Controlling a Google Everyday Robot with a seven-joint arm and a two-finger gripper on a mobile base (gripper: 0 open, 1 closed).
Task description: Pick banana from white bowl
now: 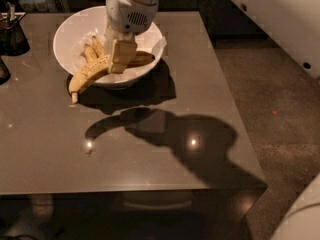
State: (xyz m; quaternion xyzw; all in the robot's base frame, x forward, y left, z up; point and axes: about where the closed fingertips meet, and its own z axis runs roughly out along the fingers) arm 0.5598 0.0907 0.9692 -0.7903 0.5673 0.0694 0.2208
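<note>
Camera view: downward pincer (pixel 120 59) grips banana (pixel 88 74) over bowl (pixel 67 31).

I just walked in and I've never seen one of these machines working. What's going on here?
A robot arm is holding a banana up over the white bowl on the table. Its gripper is closed on the banana, the longest one, near its upper end. The banana hangs tilted, with its lower tip sticking out past the bowl's front-left rim. Shorter, browner bananas lie in the bowl on crumpled white paper.
</note>
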